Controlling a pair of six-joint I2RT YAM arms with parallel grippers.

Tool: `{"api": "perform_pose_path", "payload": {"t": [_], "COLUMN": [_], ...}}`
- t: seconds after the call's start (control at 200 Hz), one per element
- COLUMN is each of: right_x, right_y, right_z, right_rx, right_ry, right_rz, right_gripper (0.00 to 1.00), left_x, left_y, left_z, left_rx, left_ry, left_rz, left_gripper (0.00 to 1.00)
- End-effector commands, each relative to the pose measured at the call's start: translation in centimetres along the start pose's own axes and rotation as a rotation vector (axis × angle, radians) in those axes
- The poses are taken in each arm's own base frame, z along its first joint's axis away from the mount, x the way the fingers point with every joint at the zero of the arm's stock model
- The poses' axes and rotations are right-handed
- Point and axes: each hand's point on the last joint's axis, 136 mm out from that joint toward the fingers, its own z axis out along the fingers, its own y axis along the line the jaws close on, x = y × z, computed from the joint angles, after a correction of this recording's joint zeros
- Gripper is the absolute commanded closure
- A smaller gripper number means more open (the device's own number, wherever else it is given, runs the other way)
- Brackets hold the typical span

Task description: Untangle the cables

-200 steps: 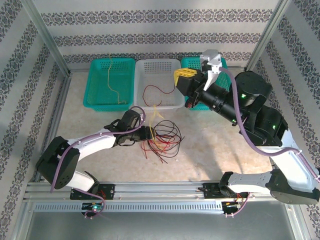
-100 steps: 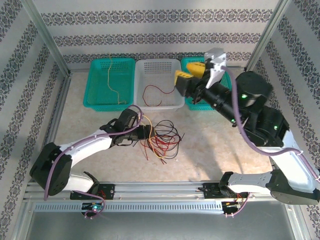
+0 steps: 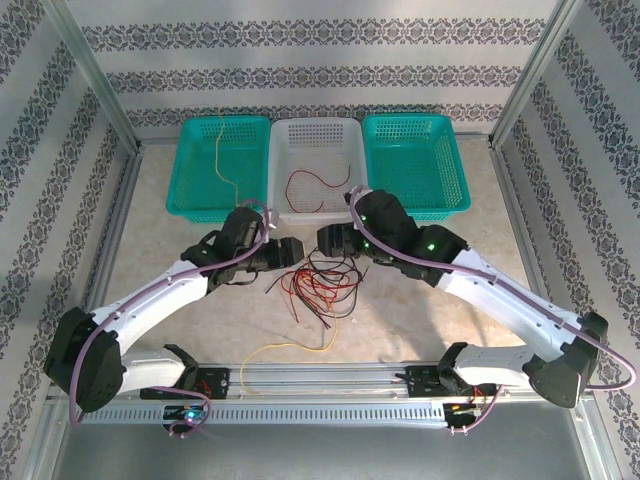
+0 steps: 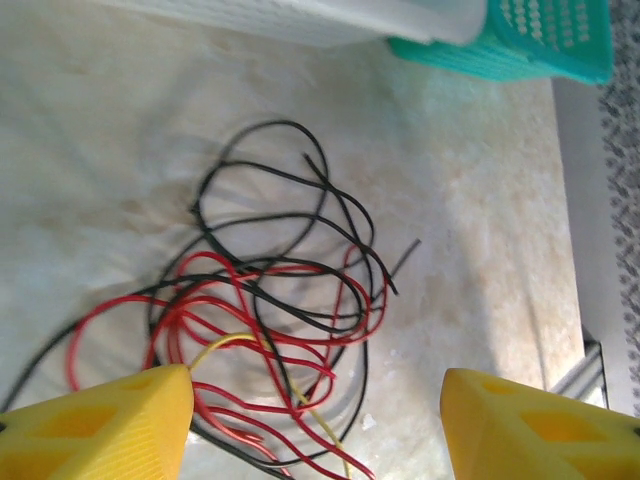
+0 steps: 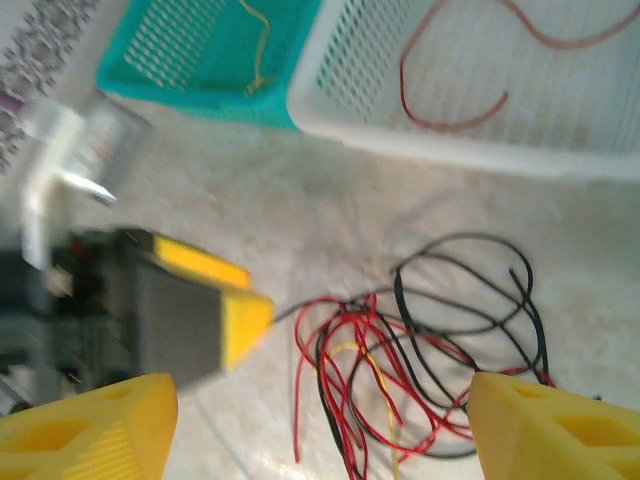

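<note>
Close by our left gripper [image 3: 290, 250] and right gripper [image 3: 325, 240], on the beige marbled tabletop [image 3: 400, 322], lies the tangle of thin red, black and yellow cables [image 3: 322, 280]. We hold both sets of jaws wide apart, gripping nothing.

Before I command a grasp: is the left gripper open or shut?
Open. The left gripper's yellow fingers stand wide apart in its wrist view, clamping nothing; the cables lie on the table beyond.
</note>
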Motion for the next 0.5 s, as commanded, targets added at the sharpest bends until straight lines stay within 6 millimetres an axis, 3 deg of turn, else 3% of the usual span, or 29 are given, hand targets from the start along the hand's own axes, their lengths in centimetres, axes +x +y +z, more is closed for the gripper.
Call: {"api": "perform_pose_path", "payload": {"t": [0.0, 0.135, 0.285, 0.375, 0.5], "right_x": [1.0, 6.1, 12.7, 14.2, 14.2], "right_y": [-0.7, -3.4, -4.4, -4.7, -4.8], "right_z": [0.4, 2.6, 4.2, 4.5, 5.4], "right_rx": [-0.002, 0.077, 0.13, 0.146, 0.138], "right_ry": [0.03, 0.218, 0.401, 0.425, 0.424], "right_rz": [0.086, 0.114, 0.105, 0.116, 0.145], "right_gripper": [0.23, 0.27, 0.34, 0.34, 0.32], "left_x": [-1.5, 0.5, 5.6, 9.0, 13.4], "left_y": [1.8, 2.9, 3.3, 4.8, 6.9], "left_z": [-3.6, -5.2, -5.8, -7.0, -8.8], "left_rx": [-0.109, -0.17, -0.104, -0.167, -0.238], "left_ry": [-0.038, 0.037, 0.197, 0.279, 0.366], "left_rz": [0.008, 0.06, 0.012, -0.009, -0.054], "left_gripper": [0.34, 0.39, 0.41, 0.41, 0.4]}}
